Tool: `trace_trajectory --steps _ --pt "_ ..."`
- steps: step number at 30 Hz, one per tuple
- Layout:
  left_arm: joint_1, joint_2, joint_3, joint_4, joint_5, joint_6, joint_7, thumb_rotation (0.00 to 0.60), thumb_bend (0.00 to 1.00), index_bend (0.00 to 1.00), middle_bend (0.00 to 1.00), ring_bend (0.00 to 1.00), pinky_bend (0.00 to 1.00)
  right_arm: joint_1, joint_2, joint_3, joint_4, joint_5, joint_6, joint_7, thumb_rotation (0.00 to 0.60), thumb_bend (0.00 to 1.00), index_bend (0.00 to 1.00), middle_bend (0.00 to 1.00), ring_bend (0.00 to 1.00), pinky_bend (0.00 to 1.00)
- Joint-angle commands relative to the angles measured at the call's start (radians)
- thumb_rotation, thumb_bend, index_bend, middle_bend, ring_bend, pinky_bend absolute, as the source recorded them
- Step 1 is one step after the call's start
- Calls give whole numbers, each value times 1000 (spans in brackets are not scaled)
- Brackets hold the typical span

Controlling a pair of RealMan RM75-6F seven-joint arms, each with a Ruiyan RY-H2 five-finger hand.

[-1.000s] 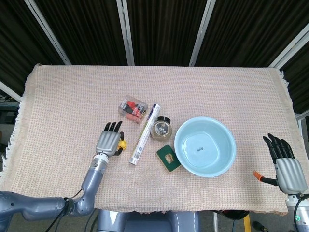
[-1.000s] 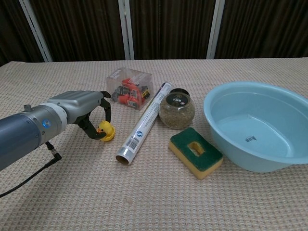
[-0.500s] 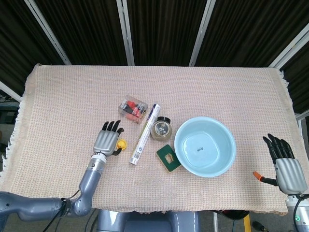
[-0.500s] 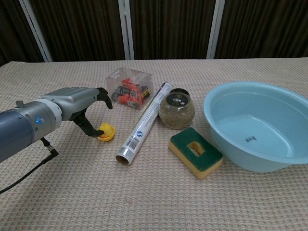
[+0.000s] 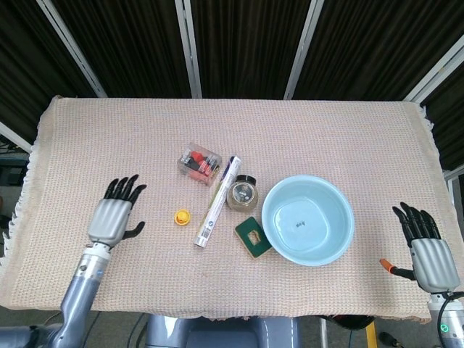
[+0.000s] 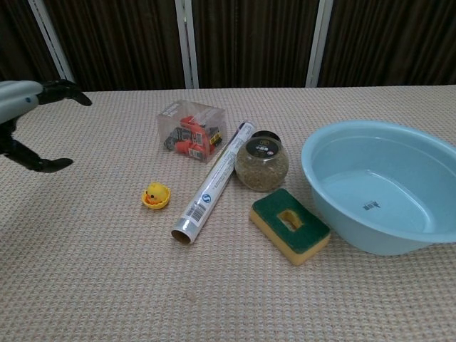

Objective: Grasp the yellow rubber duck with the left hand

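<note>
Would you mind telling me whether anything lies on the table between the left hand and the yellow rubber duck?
Nothing visible does. The left hand hovers open to the left of the duck, with only bare tablecloth between them. The nearest other thing, the foil roll, lies on the duck's far side.

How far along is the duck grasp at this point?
Nothing looks done: the duck sits on the cloth beside the tube, touched by nothing. The left hand is open and well off to the duck's left, holding nothing. The right hand idles open at the far edge. The whole approach and grasp is left.
</note>
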Motion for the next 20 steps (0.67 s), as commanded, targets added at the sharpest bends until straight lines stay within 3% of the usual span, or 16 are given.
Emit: trace_trajectory --steps 1,5,9,14,20 --pt "95 92 103 -39 132 86 -98 600 147 23 0 0 0 -1 -3 1 -1 4 1 -10 600 48 23 0 0 31" --pt "177 158 186 -11 238 152 -161 600 131 0 0 0 0 -3 -5 4 -2 9 5 -22 600 48 23 0 0 31" --pt "241 207 232 19 298 199 -227 600 130 0 0 0 0 -5 -6 5 0 7 10 -28 600 48 23 0 0 31" --pt "305 243 254 77 356 253 -317 600 130 0 0 0 0 -4 -6 7 5 7 11 -29 600 48 23 0 0 31" --pt "342 247 242 131 383 266 -388 600 129 0 0 0 0 -2 -10 5 9 3 7 -36 600 48 23 0 0 31"
